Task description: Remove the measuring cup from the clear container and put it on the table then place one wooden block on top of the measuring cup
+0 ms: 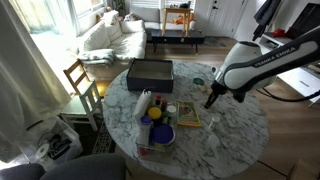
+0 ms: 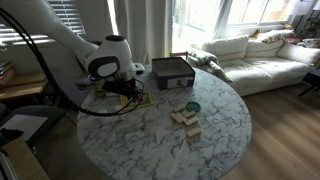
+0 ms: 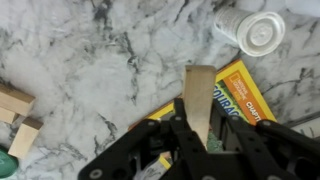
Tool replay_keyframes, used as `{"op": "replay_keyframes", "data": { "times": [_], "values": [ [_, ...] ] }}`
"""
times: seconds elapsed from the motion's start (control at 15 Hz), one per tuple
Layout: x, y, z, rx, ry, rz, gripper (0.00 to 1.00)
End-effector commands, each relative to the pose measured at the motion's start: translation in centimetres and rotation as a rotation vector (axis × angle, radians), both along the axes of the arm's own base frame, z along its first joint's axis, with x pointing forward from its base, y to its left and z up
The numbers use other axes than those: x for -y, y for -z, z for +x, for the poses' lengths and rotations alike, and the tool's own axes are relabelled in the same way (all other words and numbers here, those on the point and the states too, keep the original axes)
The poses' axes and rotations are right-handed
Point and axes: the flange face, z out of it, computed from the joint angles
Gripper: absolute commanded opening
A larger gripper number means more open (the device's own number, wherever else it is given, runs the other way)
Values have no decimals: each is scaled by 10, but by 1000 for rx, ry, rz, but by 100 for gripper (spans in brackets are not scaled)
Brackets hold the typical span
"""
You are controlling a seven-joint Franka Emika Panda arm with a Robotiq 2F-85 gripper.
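The gripper (image 3: 200, 128) pinches a wooden block (image 3: 200, 85) upright over the marble table (image 3: 90, 50); the measuring cup (image 3: 258, 32) rests on the tabletop just beyond a yellow book (image 3: 240, 95); the clear container (image 1: 155, 128) stands well apart, holding blue and yellow items; spare blocks (image 3: 15, 100) lie nearby.

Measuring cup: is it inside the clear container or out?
Out. In the wrist view the measuring cup rests on the marble table, with no walls around it.

Dark lettering is noted on the white arm (image 1: 275, 57) but cannot be read. Print on the yellow book (image 3: 245, 95) is only partly legible.
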Motion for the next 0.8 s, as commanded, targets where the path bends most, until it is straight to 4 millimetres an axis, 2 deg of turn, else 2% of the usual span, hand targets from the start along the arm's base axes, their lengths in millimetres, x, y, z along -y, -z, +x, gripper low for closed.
{"op": "replay_keyframes", "data": {
  "times": [0.0,0.07,0.13,0.33,0.53,0.73],
  "values": [
    [1,-1,2,1,3,-1,29],
    [3,0,2,0,6,-1,29],
    [4,1,3,-1,7,-1,7],
    [-2,-13,-3,10,-68,-7,7],
    [-11,-38,-9,50,-177,-17,7],
    [-31,-52,-24,42,-349,13,7]
  ]
}}
